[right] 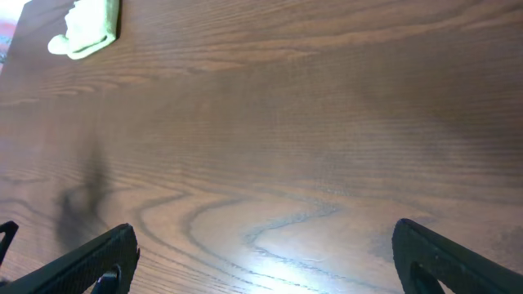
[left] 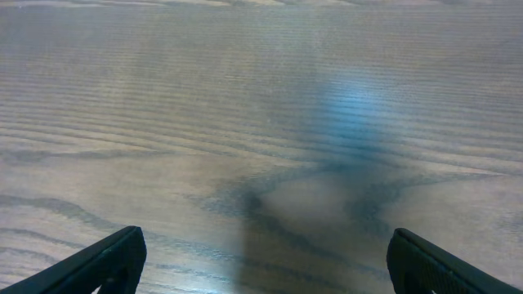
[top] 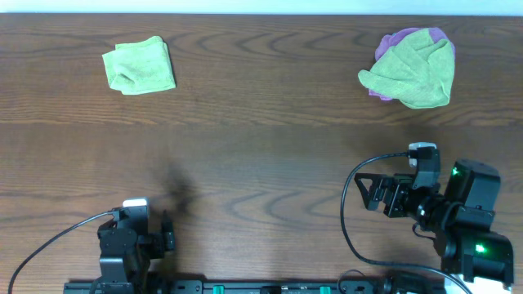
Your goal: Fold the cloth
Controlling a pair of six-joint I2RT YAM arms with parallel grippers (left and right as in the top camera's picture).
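Observation:
A light green cloth (top: 140,65) lies folded into a small square at the far left of the table. A crumpled green cloth (top: 413,72) lies on a purple cloth (top: 402,38) at the far right. My left gripper (top: 167,233) is open and empty near the front left edge; its view shows only bare wood between the jaws (left: 265,265). My right gripper (top: 376,194) is open and empty at the front right, well short of the crumpled pile. A green cloth (right: 86,28) shows in the top left corner of the right wrist view, far from the jaws (right: 261,257).
The wooden table (top: 261,147) spans the whole view. A black cable (top: 351,204) loops beside the right arm, and another (top: 49,245) runs from the left arm.

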